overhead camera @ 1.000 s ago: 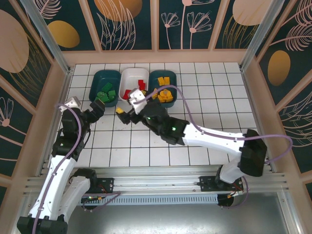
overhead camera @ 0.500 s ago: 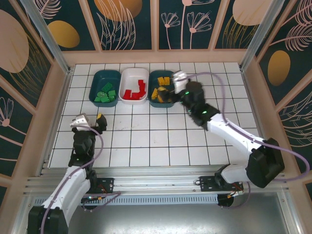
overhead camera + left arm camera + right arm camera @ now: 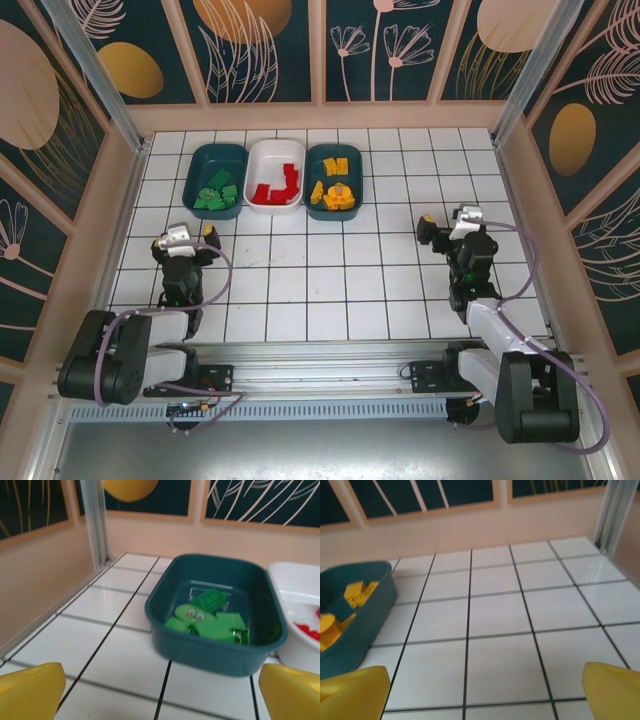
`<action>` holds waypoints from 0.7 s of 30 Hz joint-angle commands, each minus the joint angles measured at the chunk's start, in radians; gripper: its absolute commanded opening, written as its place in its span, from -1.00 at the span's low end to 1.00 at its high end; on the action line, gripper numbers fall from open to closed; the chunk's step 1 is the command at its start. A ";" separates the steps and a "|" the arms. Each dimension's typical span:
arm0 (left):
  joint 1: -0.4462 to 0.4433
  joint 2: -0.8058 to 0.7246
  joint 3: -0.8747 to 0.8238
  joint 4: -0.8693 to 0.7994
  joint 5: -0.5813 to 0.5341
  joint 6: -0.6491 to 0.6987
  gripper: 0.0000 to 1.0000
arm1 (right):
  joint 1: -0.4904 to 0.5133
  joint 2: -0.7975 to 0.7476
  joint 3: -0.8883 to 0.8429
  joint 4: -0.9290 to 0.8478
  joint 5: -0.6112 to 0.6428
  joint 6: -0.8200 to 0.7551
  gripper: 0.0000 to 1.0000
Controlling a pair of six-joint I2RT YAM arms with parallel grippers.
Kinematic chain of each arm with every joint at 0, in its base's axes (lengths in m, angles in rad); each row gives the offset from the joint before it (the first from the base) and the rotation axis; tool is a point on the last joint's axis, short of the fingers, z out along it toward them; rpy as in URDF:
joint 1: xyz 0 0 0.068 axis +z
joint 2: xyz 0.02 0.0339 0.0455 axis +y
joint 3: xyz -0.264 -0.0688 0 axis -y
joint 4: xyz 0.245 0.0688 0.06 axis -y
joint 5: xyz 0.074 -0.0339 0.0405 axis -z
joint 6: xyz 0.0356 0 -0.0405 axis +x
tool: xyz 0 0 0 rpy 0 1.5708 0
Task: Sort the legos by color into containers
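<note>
Along the far side of the table (image 3: 400, 280), three tubs stand in a row, touching side to side. The left teal tub (image 3: 215, 158) holds the green legos (image 3: 218, 193), the white tub (image 3: 277, 155) holds the red legos (image 3: 275, 186), and the right teal tub (image 3: 333, 149) holds the yellow-orange legos (image 3: 336, 192). Every brick I can see lies with its own colour, so the sorting looks finished or close to it.

The main risk, as I judge it, is disturbance. The tubs are light and pressed together, so an arm swinging out low could shove one, push its neighbours and spill bricks across colours. A stray brick hidden behind an arm could also go unsorted.

On the near left, the left hand (image 3: 192, 242) is held above the table, just in front of the left teal tub. Its yellow fingertips (image 3: 30, 690) are spread wide with nothing between them. On the near right, the right hand (image 3: 446, 232) is likewise wide open and empty, its yellow tips (image 3: 612, 685) far apart over bare tiles.
</note>
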 commanded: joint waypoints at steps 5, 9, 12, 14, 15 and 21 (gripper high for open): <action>0.016 0.042 0.065 0.041 0.054 0.058 0.98 | -0.046 0.233 -0.127 0.528 0.038 0.015 0.98; 0.048 0.050 0.057 0.066 0.064 0.040 0.98 | -0.061 0.334 -0.140 0.648 0.031 0.017 0.98; 0.082 0.224 -0.002 0.341 0.018 -0.004 0.98 | -0.071 0.399 -0.126 0.687 0.018 0.034 0.97; 0.095 0.257 0.000 0.396 0.030 -0.012 0.98 | -0.072 0.472 -0.107 0.715 0.012 0.035 0.98; 0.097 0.204 0.033 0.244 0.046 -0.016 0.98 | -0.073 0.522 -0.092 0.742 0.003 0.033 0.98; 0.104 0.247 0.114 0.151 0.074 -0.006 0.98 | -0.069 0.530 -0.007 0.583 -0.030 0.012 0.98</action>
